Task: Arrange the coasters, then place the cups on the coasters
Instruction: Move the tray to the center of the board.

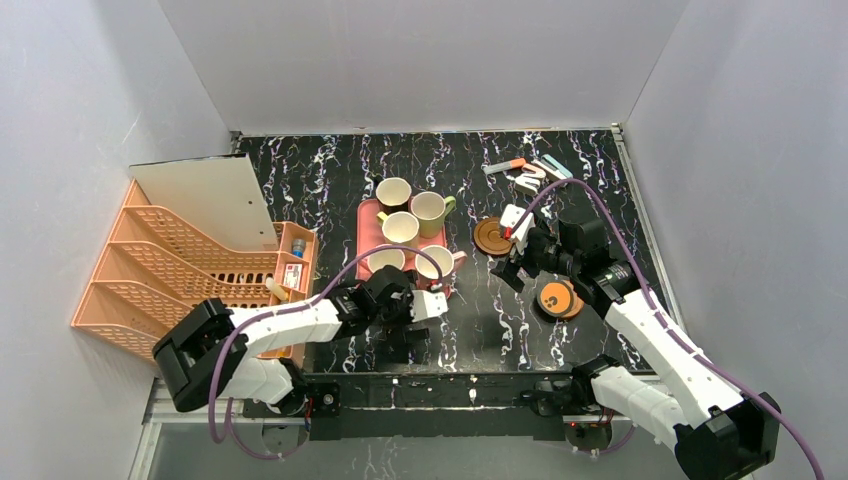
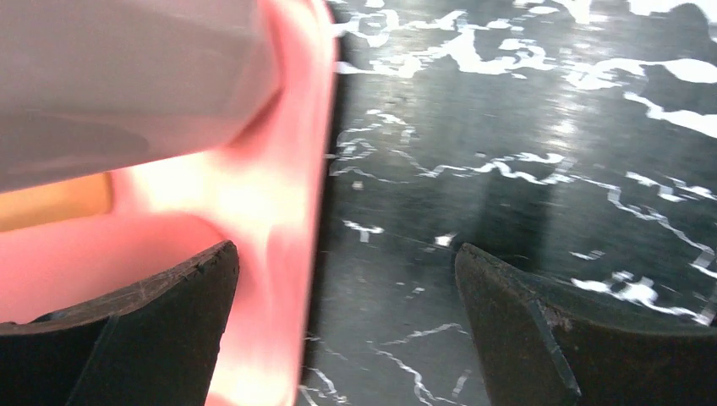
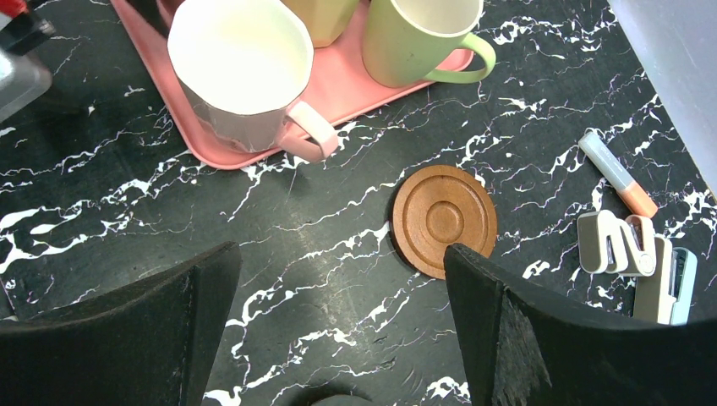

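Top view: the five cups (image 1: 400, 227) stand crowded on the pink tray (image 1: 366, 214) at the middle of the black marbled table (image 1: 470, 330).

The left claw (image 2: 347, 254) hangs with its jaws wide apart and nothing between them. It straddles the tray's edge, with one finger (image 2: 161, 321) over the tray and the other over bare table. A blurred cup wall (image 2: 127, 76) fills the space just ahead of the tray-side finger.

The right claw (image 3: 342, 262) is likewise spread wide and empty above the table. One ringed coaster (image 3: 444, 220) lies flat just ahead of it, off its right-hand finger (image 3: 541, 338) and apart from the tray. Farther ahead on the other side, a pale pink cup (image 3: 241, 72) and a green cup (image 3: 423, 38) stand upright on the tray, their handles turned towards the coaster's side. A second coaster (image 1: 558, 298), orange-brown on what appears to be a darker disc, lies behind this claw, close beside its forearm.

A pen (image 3: 617, 173) and white clips (image 3: 621, 245) lie beyond the ringed coaster. An orange file rack (image 1: 170, 270) stands well away behind the left claw.
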### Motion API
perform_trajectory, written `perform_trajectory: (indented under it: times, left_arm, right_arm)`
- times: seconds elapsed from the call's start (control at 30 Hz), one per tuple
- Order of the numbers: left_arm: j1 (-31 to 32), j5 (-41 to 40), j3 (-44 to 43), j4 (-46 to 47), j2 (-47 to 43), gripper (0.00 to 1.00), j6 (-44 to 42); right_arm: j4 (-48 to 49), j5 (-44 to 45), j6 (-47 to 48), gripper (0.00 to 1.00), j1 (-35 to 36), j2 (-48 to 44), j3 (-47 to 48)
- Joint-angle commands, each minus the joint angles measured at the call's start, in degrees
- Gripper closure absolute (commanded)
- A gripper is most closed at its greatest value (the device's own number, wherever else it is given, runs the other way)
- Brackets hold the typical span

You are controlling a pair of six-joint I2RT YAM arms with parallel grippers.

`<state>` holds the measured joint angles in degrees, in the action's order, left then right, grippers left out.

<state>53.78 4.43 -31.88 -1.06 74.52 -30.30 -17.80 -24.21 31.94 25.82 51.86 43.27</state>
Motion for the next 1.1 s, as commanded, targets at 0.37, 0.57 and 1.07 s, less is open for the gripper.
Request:
perform_trajectory:
  times: [0.37,0.57,1.07]
  left_arm:
    - [-0.5,-20.4,4.3,10.8,6.8,0.04,-1.2]
    - [-0.5,-20.7,4.9,11.5,4.8,0.09,-1.6]
    - [-0.5,-26.4,5.1,14.7,5.4,0.58,-1.3]
  right_arm:
    - [2.0,-0.7,0.7,0.01,-0.3,0.0,-0.3]
    - [2.0,-0.8,0.7,0.01,-0.3,0.0,-0.3]
    - [2.0,-1.0,0.7,0.01,-0.3,0.1,-0.4]
